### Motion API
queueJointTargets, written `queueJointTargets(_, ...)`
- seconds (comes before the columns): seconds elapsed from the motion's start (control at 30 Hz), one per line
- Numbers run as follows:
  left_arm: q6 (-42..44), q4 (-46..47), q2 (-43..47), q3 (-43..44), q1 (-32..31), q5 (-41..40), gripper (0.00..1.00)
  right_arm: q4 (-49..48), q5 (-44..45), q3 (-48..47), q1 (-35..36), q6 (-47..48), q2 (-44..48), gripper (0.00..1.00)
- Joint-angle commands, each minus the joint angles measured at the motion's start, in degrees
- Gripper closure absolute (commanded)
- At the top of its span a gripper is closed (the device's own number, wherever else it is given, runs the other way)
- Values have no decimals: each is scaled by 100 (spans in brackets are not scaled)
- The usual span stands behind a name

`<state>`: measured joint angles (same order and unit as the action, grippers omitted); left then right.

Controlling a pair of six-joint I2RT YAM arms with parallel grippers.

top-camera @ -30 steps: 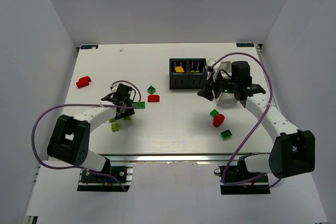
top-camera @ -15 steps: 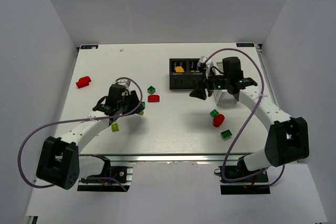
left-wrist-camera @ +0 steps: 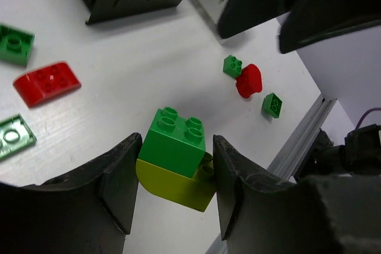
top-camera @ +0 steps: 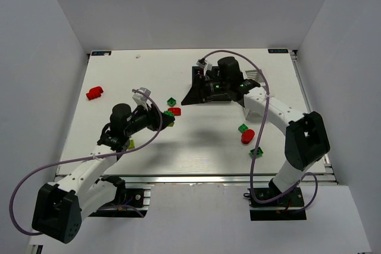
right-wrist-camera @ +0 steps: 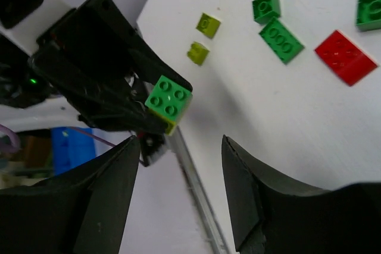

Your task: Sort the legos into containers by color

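Observation:
My left gripper point(top-camera: 166, 118) is shut on a two-colour stack point(left-wrist-camera: 177, 157), a green brick on a lime one, held above the table; the stack also shows in the right wrist view point(right-wrist-camera: 168, 102). My right gripper point(top-camera: 187, 98) is open and empty, reaching left in front of the black box point(top-camera: 197, 74) and facing the stack point(top-camera: 169, 116) a short way off. The white basket point(top-camera: 254, 74) is mostly hidden behind the right arm. Loose legos lie on the table: a red brick point(top-camera: 174, 111), a green one point(top-camera: 172, 102), a red one point(top-camera: 94, 93) at far left.
A lime brick point(top-camera: 130, 144) lies under the left arm. To the right lie a green brick point(top-camera: 243, 128), a rounded red one point(top-camera: 247, 137) and another green one point(top-camera: 256, 152). A flat green plate point(left-wrist-camera: 13, 137) lies near the red brick point(left-wrist-camera: 46, 82).
My left gripper has lifted the green-and-lime stack and carried it right towards the centre. My right arm has swung left from the basket across the black box.

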<state>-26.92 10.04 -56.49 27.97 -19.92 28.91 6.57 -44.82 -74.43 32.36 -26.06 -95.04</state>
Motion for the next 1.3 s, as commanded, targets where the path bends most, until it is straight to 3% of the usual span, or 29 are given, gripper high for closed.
queueJointTargets(0.0,484,674,331,-72,-143,335,49,-419,79,-361,121,-1408,-145,37)
queueJointTargets(0.13,1196,578,621,-81,-415,186,47,-464,131,-554,297,-1726,-278,36)
queueJointTargets(0.43,2269,-292,341,507,-785,-218,48,-77,474,-1126,675,-1507,-471,36)
queueJointTargets(1.27,2507,-292,103,833,-811,-728,48,697,1159,-994,1027,-918,-322,38)
